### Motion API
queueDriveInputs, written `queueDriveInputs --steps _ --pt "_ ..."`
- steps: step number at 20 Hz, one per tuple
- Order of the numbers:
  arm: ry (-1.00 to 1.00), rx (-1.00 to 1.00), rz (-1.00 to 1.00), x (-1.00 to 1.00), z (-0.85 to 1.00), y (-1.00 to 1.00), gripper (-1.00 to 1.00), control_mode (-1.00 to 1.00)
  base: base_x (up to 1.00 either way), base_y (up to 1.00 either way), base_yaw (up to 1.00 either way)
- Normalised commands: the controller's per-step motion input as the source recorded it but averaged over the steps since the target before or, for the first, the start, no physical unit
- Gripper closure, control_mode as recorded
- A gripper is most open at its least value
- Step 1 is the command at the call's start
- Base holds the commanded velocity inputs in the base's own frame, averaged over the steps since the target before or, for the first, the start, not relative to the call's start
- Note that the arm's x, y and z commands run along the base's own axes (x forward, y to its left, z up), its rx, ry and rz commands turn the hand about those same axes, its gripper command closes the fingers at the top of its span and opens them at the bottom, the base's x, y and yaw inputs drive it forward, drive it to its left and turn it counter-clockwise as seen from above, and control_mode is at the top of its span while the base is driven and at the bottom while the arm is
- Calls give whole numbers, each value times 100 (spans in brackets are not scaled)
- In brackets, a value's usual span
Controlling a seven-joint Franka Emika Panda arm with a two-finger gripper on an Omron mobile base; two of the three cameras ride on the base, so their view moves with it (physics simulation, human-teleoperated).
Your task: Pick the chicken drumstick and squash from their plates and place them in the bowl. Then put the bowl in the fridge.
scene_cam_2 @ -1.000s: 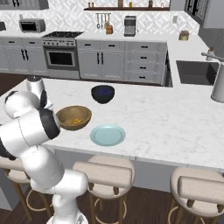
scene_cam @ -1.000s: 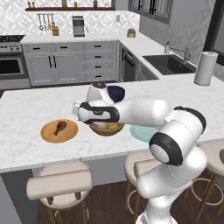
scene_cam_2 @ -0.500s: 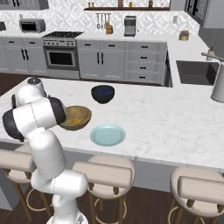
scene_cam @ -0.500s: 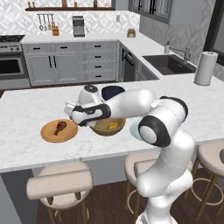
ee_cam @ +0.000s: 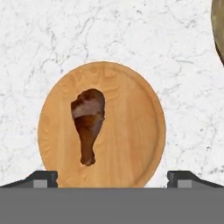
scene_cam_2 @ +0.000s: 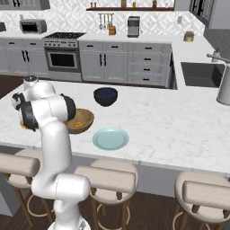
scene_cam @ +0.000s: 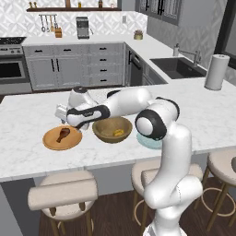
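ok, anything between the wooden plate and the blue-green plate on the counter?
Yes: the wooden bowl, with the squash in it, sits between the wooden plate and the blue-green plate, as the left base view shows.

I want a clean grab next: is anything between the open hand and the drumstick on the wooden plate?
Nothing visible. In the hand view the chicken drumstick lies alone on the orange wooden plate, with the hand open above it. The wooden bowl sits beside the plate, off to one side.
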Motion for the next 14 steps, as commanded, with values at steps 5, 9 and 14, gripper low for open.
queueDriveInputs --steps 5,9,14 --pt "12 -2 0 29 -4 10 -100 -100 0 0 0" --pt "15 -1 0 19 -23 10 -100 -100 0 0 0" --pt "8 -6 0 12 -37 5 -100 -100 0 0 0"
